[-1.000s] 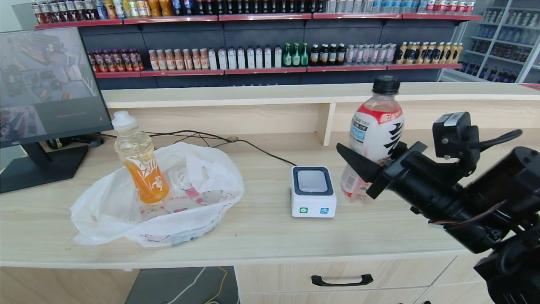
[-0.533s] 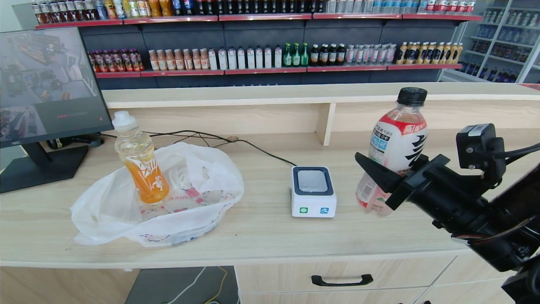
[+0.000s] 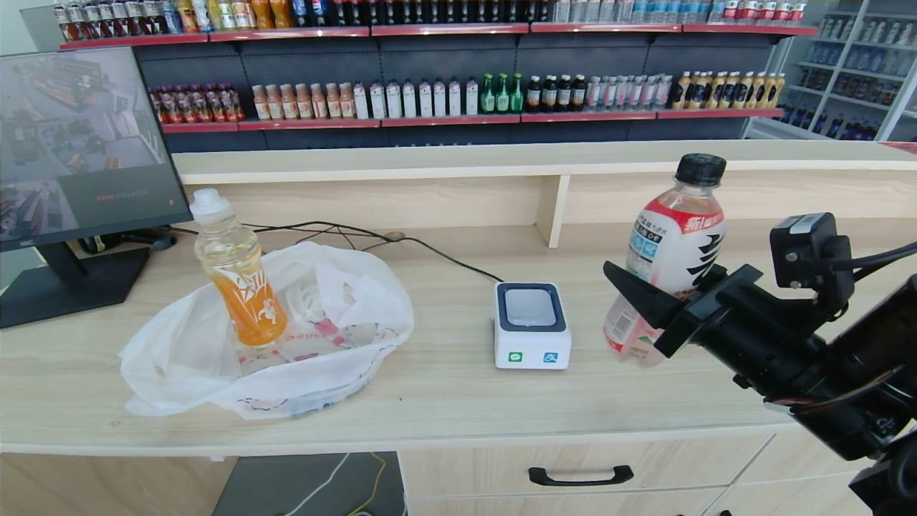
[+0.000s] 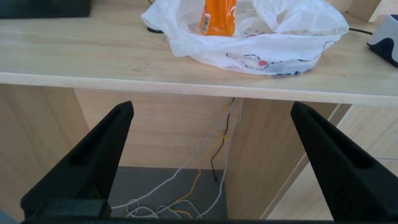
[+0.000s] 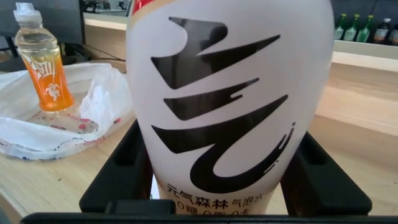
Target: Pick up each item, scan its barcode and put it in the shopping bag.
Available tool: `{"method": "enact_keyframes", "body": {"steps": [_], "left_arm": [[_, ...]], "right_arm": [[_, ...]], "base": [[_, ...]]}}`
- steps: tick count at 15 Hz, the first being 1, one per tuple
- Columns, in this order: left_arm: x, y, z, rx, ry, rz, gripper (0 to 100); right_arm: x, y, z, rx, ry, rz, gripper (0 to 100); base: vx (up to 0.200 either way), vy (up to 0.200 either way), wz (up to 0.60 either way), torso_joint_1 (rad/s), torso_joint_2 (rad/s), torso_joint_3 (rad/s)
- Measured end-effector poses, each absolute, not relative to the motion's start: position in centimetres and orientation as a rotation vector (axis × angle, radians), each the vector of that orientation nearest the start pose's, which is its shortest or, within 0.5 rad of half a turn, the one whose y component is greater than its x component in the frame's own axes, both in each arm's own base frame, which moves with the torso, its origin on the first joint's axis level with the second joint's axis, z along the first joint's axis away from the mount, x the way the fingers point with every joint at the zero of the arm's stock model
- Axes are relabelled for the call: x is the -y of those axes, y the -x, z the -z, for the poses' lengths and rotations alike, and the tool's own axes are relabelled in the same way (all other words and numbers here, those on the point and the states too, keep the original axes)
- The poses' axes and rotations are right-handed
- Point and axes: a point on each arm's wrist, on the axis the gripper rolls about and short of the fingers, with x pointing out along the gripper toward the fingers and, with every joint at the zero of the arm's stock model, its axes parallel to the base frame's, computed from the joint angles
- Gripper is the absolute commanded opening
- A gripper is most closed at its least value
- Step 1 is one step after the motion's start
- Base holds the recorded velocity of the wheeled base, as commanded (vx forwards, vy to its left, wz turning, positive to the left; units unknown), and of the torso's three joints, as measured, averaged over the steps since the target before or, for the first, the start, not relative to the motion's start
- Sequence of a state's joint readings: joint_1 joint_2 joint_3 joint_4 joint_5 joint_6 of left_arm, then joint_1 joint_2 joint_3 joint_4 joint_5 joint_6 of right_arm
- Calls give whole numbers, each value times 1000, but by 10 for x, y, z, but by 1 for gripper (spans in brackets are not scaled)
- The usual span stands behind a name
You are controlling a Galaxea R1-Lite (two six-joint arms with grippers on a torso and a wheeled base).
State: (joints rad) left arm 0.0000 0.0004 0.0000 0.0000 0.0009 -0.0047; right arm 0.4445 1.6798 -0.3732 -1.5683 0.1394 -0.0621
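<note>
My right gripper (image 3: 645, 294) is shut on a white-labelled drink bottle (image 3: 670, 251) with a black cap, held upright just above the counter, to the right of the white barcode scanner (image 3: 531, 325). In the right wrist view the bottle (image 5: 230, 106) sits between the two fingers of that gripper (image 5: 221, 180). A white plastic shopping bag (image 3: 344, 301) lies open on the left of the counter, and an orange drink bottle (image 3: 240, 272) stands in it. My left gripper (image 4: 211, 155) hangs open below the counter's front edge, under the bag (image 4: 273, 37).
A monitor (image 3: 79, 143) stands at the far left of the wooden counter (image 3: 444, 401). Cables (image 3: 401, 240) run behind the bag to the scanner. A raised back ledge with a divider (image 3: 551, 208) bounds the counter. A drawer handle (image 3: 580, 475) sits below the front edge.
My right gripper carried the white-labelled bottle to the right, away from the scanner, then held nearly still over the last half second. The bag and orange bottle have not moved.
</note>
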Motion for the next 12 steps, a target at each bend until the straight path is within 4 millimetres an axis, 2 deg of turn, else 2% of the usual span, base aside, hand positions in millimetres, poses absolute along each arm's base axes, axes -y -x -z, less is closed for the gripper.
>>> {"method": "enact_keyframes", "body": {"steps": [12], "left_arm": [[0, 23, -75, 0, 7, -1, 100]], "right_arm": [[-111, -224, -175, 280, 23, -574, 0]], "base": [[0, 200, 0, 2, 3, 2]]}}
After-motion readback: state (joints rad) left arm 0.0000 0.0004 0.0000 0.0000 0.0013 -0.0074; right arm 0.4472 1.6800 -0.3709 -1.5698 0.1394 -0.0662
